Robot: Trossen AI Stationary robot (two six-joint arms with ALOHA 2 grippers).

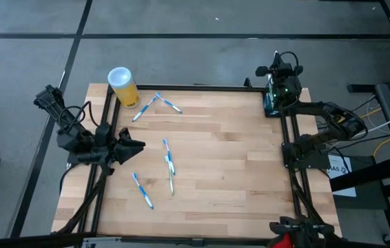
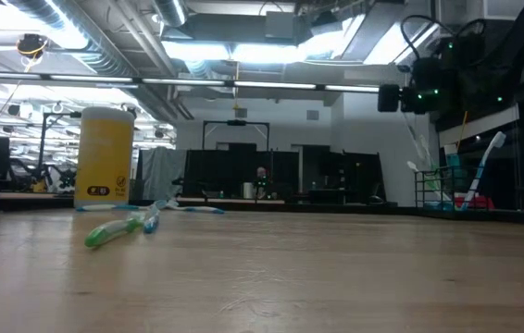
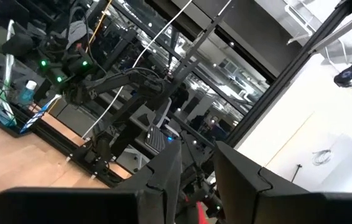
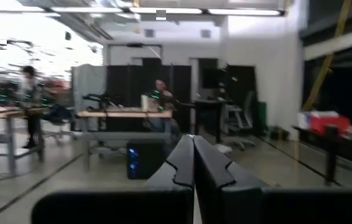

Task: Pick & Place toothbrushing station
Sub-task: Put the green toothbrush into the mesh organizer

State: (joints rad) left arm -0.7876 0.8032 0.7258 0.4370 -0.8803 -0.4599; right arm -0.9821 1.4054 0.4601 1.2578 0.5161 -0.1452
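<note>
Reach favours the right claw, fingers together, just beside the small black box-shaped toothbrushing station; the left claw, slightly apart and empty, is well away.

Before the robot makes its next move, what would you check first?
1. Left gripper free to grasp: ok. Its fingers stand apart with nothing between them, at the table's left edge.
2. Right gripper empty: ok. It is shut on nothing and points away into the room.
3. Toothbrushing station found: ok. It stands at the table's far right corner.
4. A gripper at the station: ok. The right gripper is near it.
5. Table middle free of clutter: not ok. Loose toothbrushes lie there.
6. Yellow cup out of the way: ok. It is at the far left corner.
</note>
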